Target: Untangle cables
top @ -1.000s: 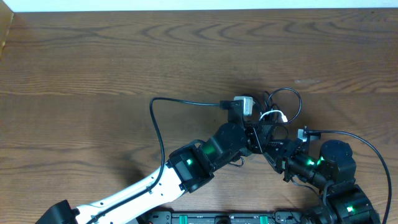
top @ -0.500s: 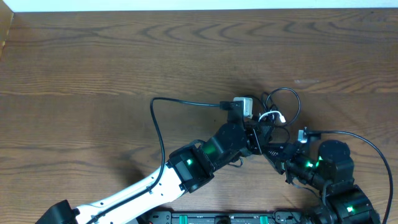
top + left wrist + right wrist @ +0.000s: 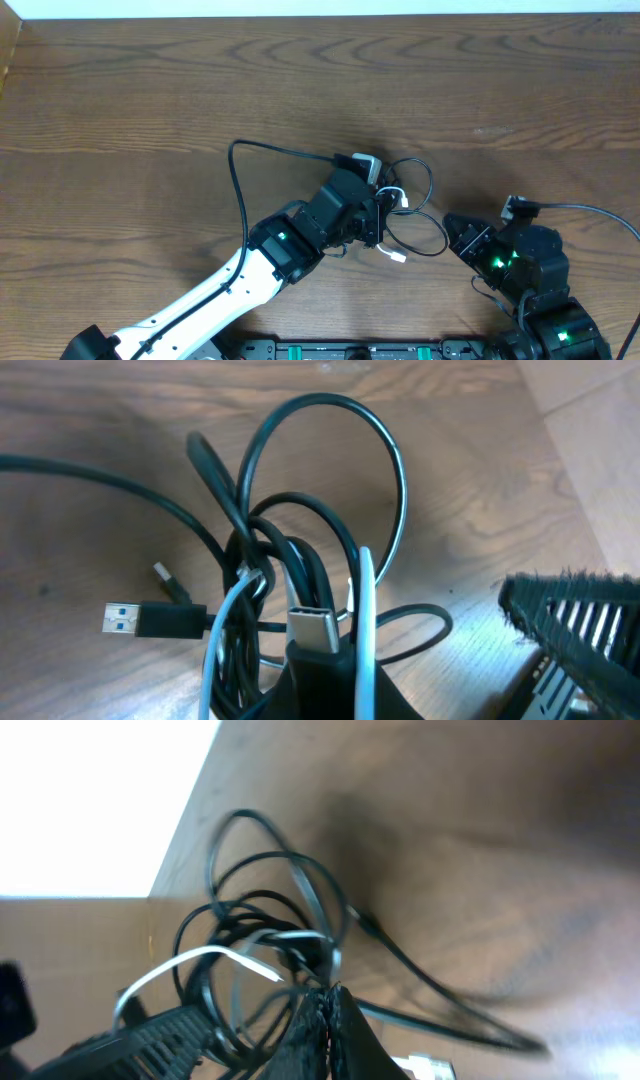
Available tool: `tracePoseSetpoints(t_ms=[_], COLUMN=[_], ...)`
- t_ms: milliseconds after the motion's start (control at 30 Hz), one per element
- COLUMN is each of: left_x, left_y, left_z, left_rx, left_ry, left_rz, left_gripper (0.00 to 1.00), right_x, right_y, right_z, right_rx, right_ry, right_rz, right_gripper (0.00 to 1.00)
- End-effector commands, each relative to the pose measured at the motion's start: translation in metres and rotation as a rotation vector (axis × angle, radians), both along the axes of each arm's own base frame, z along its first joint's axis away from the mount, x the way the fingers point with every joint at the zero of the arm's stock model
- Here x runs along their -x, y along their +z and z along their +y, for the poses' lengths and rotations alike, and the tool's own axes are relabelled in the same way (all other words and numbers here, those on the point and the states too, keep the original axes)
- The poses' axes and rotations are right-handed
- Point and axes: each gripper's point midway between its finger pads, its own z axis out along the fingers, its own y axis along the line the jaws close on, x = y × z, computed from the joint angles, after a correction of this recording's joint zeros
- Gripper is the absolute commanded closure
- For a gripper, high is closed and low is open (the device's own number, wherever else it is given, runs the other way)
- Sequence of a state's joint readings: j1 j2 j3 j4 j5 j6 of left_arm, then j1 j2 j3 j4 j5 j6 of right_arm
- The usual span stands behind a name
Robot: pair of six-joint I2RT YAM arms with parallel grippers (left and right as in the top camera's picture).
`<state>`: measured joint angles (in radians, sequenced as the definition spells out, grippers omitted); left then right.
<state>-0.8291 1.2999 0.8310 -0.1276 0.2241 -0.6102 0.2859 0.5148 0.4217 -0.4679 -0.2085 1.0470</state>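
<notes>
Toward 4 o'clock from the middle of the brown wood-grain table (image 3: 150,100) lie the cables (image 3: 412,203), a bunch of thin black flexible cords with one thin white cord (image 3: 397,194) threaded through. They are not yet separated. The left wrist view shows several black loops crossing over each other at one tight knot, with the white strand running through the same spot. A flat black USB plug (image 3: 140,620) lies loose at 9 o'clock of the knot.

The left gripper (image 3: 378,208) is clamped on the bundle at its 9 o'clock side, with strands fanning out from between its closed fingers. The right gripper (image 3: 452,226) sits at 4 o'clock of the bundle, fingers pressed together. A black loop passes close by its tip, but I cannot tell whether any strand is pinched there.

By my reading little is done: one free white end trails toward 6 o'clock, while every loop has yet to be drawn out of the knot.
</notes>
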Motion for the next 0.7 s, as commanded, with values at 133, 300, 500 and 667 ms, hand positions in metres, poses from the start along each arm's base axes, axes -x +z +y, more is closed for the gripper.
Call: tracePoseSetpoints(t_ms=[133,300,500,667], left_x=[0.022,0.022,0.011,-0.009], left_y=[0.029,0.028,0.019,0.01], left_z=[-0.022,-0.021,-0.01,0.009], left_rx=[0.031,0.021,-0.051,-0.12], left_ry=[-0.332,-0.341,-0.274,-0.091], left_rz=[-0.199,-0.214,-0.22,-0.191], left_gripper=[0.92,0.92,0.49,0.16], right_x=[0.009,0.018,0.024,0.027], right_y=[-0.012,-0.026,-0.036,-0.04], right_z=[-0.004,-0.01,-0.017,-0.018], right_rx=[0.158,0.182,0.149,0.151], right_ry=[0.088,0.076,0.003,-0.001], right_rz=[-0.016,0.056,0.139,0.163], right_gripper=[0.92,0.82,0.63,0.44])
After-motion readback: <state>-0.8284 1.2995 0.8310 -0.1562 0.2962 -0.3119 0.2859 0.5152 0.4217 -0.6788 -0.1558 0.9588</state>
